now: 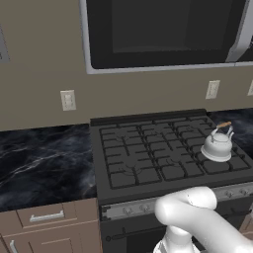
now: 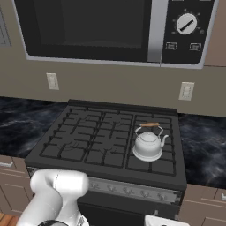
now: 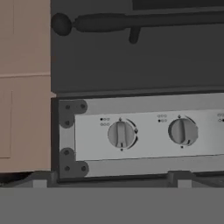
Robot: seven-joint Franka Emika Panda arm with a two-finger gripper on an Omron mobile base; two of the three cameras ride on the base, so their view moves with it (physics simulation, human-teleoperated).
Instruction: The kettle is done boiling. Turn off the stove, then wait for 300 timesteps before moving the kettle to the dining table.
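The small silver kettle (image 1: 217,144) (image 2: 148,143) sits upright on a front right burner of the black stove (image 1: 148,153) (image 2: 88,141), its wooden handle piece on top. My arm bends low in front of the stove's silver knob strip (image 1: 133,207) (image 2: 132,190). In the hand view, which is rolled upside down, that strip shows close up with two round knobs (image 3: 121,133) (image 3: 183,131). My gripper (image 3: 109,181) faces the strip, open, its tips wide apart at the bottom with nothing between them. The dining table is out of view.
A black microwave (image 1: 163,29) (image 2: 97,26) hangs above the stove. Dark marble worktop (image 1: 44,163) (image 2: 203,145) flanks it, with brown drawers (image 1: 49,217) below. The oven door handle (image 3: 131,22) and a brown cabinet front (image 3: 24,83) lie close to the hand.
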